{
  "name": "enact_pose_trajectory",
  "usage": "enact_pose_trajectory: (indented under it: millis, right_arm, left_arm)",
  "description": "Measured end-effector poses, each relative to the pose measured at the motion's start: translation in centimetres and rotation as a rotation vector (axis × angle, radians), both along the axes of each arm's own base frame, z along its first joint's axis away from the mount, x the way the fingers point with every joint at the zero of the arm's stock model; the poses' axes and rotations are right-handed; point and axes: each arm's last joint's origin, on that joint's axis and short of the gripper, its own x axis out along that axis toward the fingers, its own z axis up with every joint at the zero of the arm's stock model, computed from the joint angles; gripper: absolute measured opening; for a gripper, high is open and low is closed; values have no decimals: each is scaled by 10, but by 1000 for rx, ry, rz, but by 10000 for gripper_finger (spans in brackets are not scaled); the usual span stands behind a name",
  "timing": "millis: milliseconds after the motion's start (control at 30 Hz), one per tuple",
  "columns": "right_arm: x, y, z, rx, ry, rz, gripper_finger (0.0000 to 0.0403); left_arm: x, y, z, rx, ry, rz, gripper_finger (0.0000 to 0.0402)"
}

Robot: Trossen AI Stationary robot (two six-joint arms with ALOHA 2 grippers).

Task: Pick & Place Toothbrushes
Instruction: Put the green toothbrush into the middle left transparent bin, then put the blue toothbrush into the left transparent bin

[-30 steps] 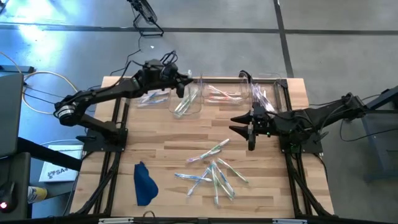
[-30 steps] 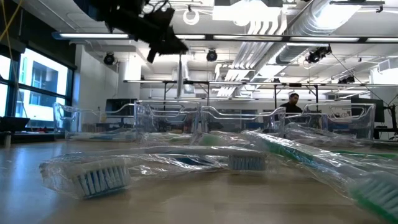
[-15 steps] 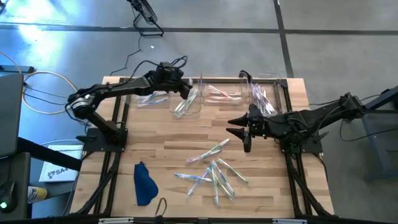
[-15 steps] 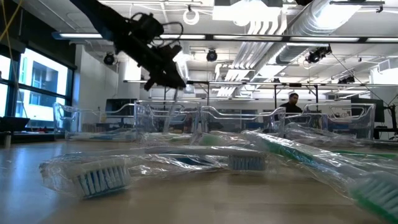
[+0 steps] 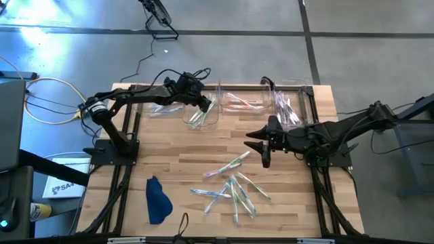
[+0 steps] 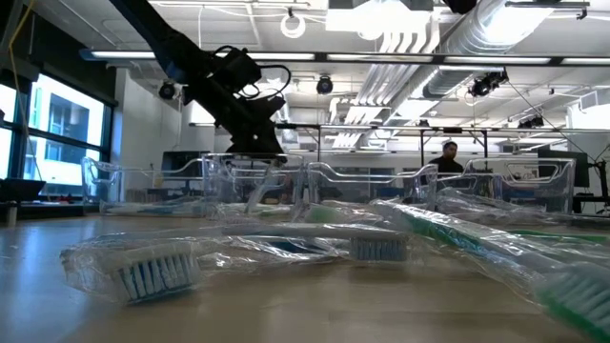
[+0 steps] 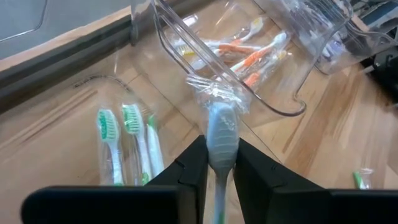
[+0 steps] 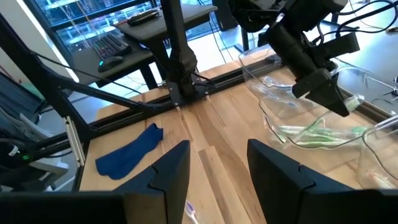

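Wooden tabletop (image 5: pixel 183 152) under me, clear bins (image 5: pixel 203 108) along its far edge. My left gripper (image 7: pixel 219 163) pinches a wrapped toothbrush (image 7: pixel 221 134) over the green-brush bin; its lower handle is visible between the fingers. My right gripper (image 8: pixel 217 168) hovers mid-table, fingers apart, holding nothing, with loose toothbrushes (image 5: pixel 234 190) nearby.
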Motion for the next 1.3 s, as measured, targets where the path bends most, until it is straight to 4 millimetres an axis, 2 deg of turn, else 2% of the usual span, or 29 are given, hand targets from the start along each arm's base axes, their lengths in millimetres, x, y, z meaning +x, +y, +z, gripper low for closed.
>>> enact_pose_trajectory:
  millis: [133, 667, 1300]
  right_arm:
    - [1, 0, -1, 1, 4, 0, 152]
    - [2, 1, -1, 2, 2, 0, 152]
    - [2, 1, -1, -1, 3, 1, 152]
  left_arm:
    - [0, 0, 0, 3, 5, 1, 86]
    - [0, 0, 0, -12, -1, 17, 141]
    - [0, 0, -1, 17, 12, 2, 143]
